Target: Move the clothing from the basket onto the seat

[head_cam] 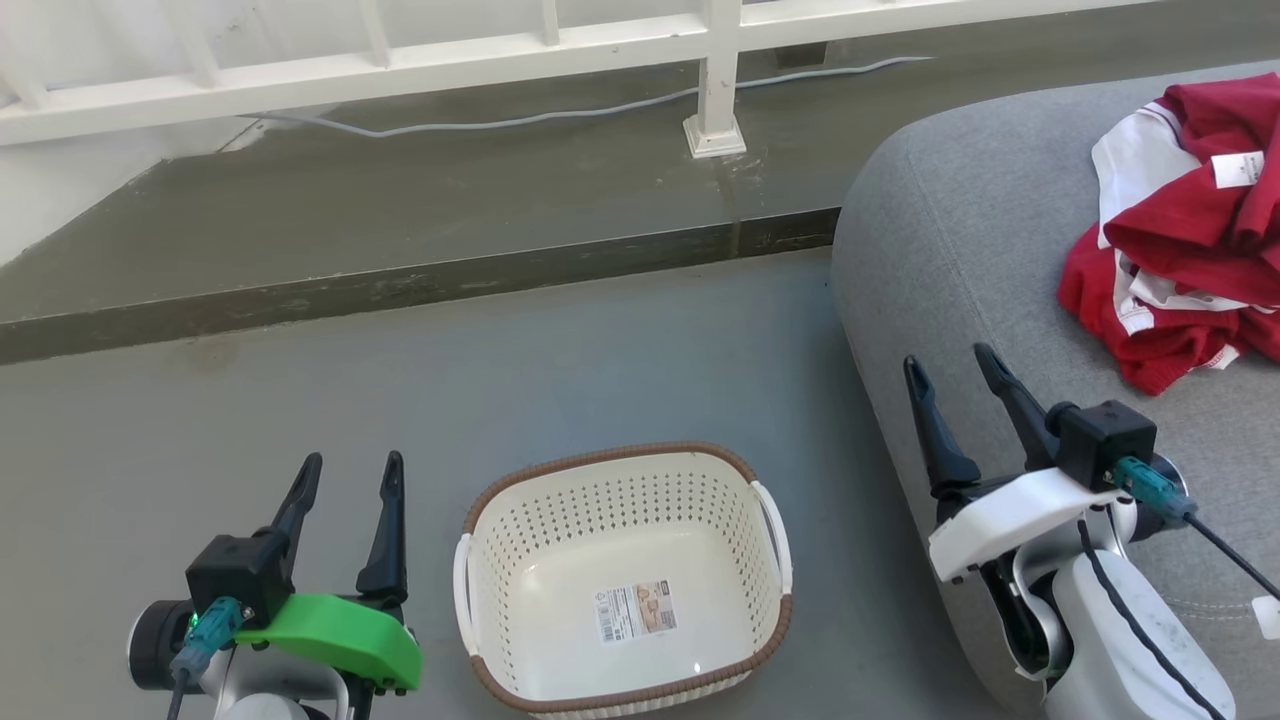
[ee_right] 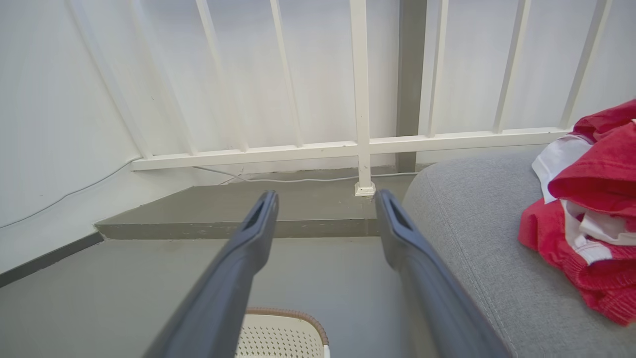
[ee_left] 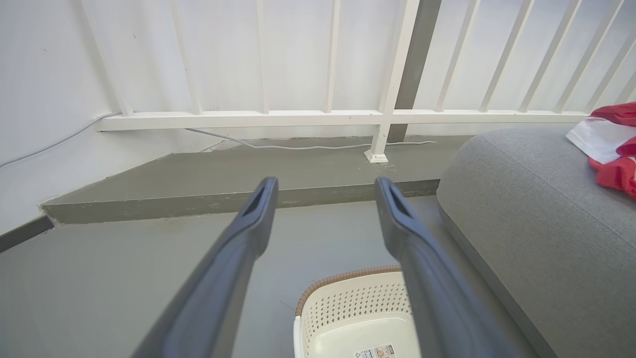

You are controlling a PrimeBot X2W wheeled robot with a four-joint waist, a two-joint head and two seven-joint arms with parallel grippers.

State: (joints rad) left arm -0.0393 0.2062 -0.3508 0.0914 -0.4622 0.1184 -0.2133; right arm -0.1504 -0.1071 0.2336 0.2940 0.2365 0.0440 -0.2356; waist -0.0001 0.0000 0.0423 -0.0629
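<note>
Both grippers stand empty with their fingers spread: the left gripper (head_cam: 352,462) hangs over the bare floor (head_cam: 300,400) just beside the basket (head_cam: 610,456), and the right gripper (head_cam: 947,358) hangs above the rounded left edge of the seat (head_cam: 950,250). The basket has nothing in it but a label sticker (head_cam: 636,611). The clothing (head_cam: 1190,230) lies in a crumpled red and white heap on the seat, well apart from the right fingers, so the job looks done.

Little can go wrong now. A careless swing of the left arm could knock the light basket across the floor. The right forearm sits close over the cushion, so its dangling cable (head_cam: 1230,560) might drag on the fabric.

The heap runs off the picture's right edge, so I cannot tell whether any of it hangs over the seat's far side, nor how many garments it holds. The basket's near rim is in full view.
</note>
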